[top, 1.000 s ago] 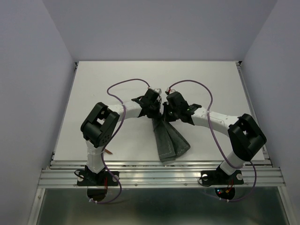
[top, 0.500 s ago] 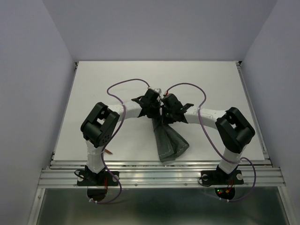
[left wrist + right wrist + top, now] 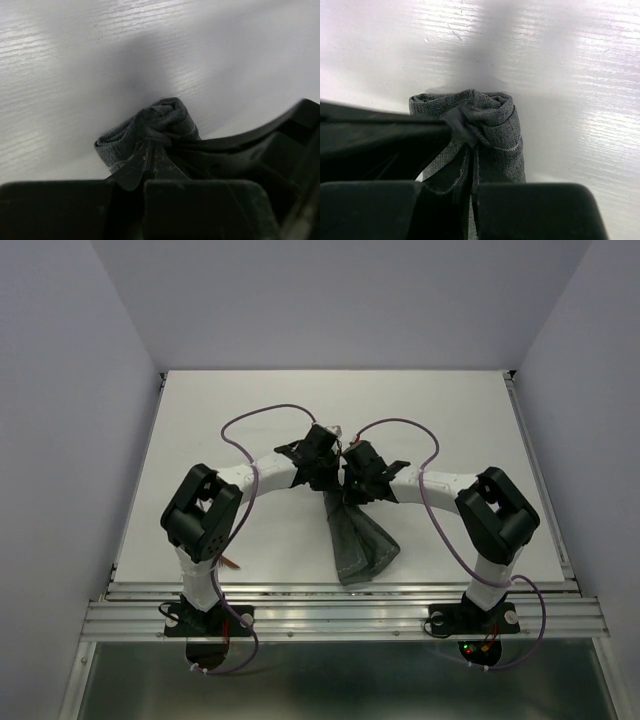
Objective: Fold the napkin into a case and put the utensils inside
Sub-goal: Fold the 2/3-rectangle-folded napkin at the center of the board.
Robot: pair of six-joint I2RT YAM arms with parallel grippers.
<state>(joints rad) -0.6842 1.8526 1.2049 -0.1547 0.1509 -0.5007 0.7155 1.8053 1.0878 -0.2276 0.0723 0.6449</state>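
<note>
The grey-green napkin (image 3: 360, 540) trails as a bunched, twisted strip from mid-table toward the front edge; no case shape is in view. My left gripper (image 3: 326, 470) and right gripper (image 3: 350, 478) meet at its far end, almost touching. In the left wrist view the left gripper (image 3: 150, 150) is shut on a rolled fold of the napkin (image 3: 131, 136). The right wrist view shows the right gripper (image 3: 470, 147) shut on the napkin's (image 3: 495, 125) gathered edge, just above the white table. A thin copper-brown utensil (image 3: 232, 564) peeks out beside the left arm's base, mostly hidden.
Purple cables (image 3: 250, 422) loop over both arms above the white table (image 3: 440, 410). A metal rail (image 3: 340, 615) runs along the near edge, and grey walls close in the sides and back.
The right gripper has moved down beside the left gripper, keeping the held napkin ends together. The left arm's elbow has swung left. Both stay shut on the cloth.
</note>
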